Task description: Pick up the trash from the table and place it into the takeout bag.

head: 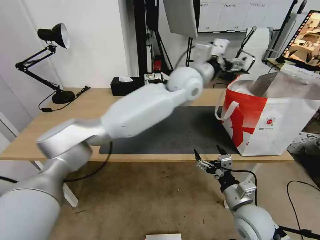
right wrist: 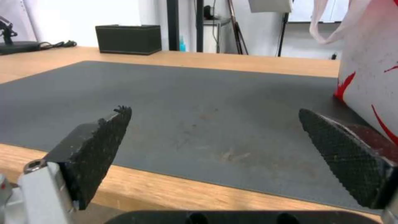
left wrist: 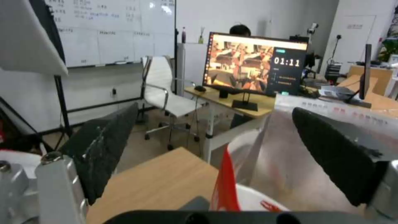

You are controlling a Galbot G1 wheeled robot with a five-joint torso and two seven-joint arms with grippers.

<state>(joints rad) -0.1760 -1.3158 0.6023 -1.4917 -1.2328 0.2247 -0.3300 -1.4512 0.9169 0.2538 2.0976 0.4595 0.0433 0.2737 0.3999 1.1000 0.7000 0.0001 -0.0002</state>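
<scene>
1. The large boxy white takeout bag with a red panel, white strap handles and silver foil lining (head: 266, 123) is standing upright on the long light-wood table (head: 96, 100), partly on the large dark grey rectangular mat (head: 180, 133).
2. The bag's mouth is gaping open; I cannot tell what is lying inside it.
3. The left gripper (head: 233, 63) is hovering above and behind the bag's rim, its black ridged fingers (left wrist: 104, 146) spread wide apart, grasping nothing.
4. The right gripper (head: 208, 156) is hanging just off the table's front edge, near the bag's front corner, fingers (right wrist: 99, 146) likewise released.
5. A black rectangular tissue box (head: 126, 85) is sitting at the table's back edge, well apart from the bag.
</scene>
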